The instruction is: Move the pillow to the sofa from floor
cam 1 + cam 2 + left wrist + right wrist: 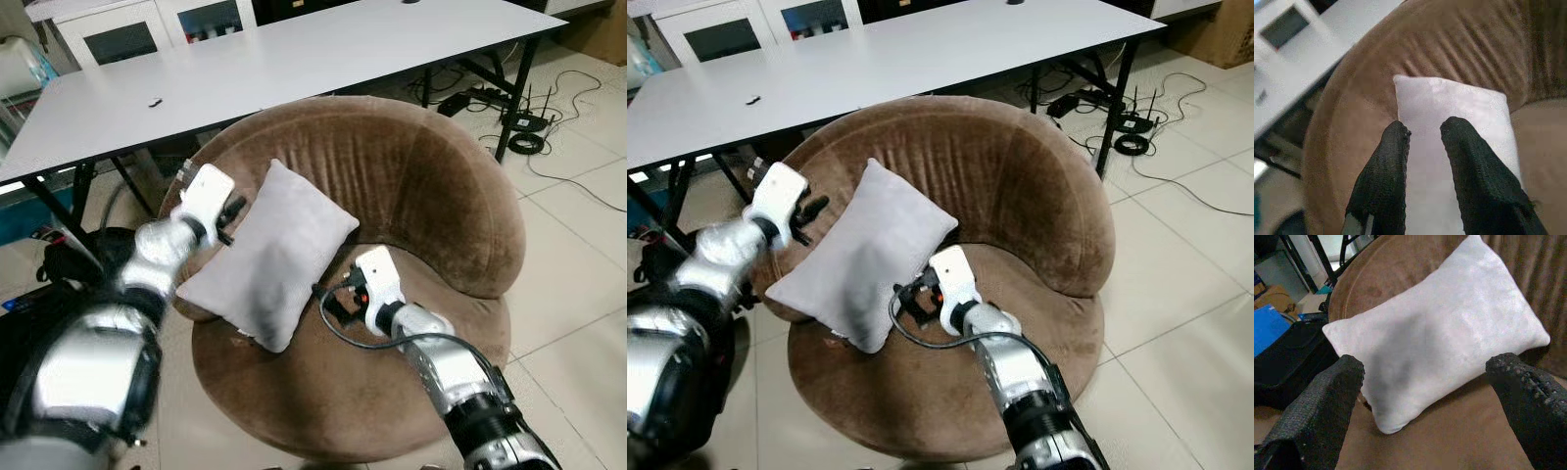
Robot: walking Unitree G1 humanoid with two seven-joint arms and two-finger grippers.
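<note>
The long grey worktop (294,69) runs across at twelve o'clock, behind the round brown sofa (431,196) before me. The grey pillow (269,255) lies on the sofa's seat, tilted against the backrest at eleven o'clock, one corner up. My left tool (233,217) sits at the pillow's ten o'clock edge, its fingers (1383,181) a narrow gap apart with nothing between them. My right tool (331,299) rests on the seat at the pillow's four o'clock edge, fingers (1327,401) spread wide, gripping nothing. Black cables (529,137) lie on the tiled floor (578,294) at two o'clock.
</note>
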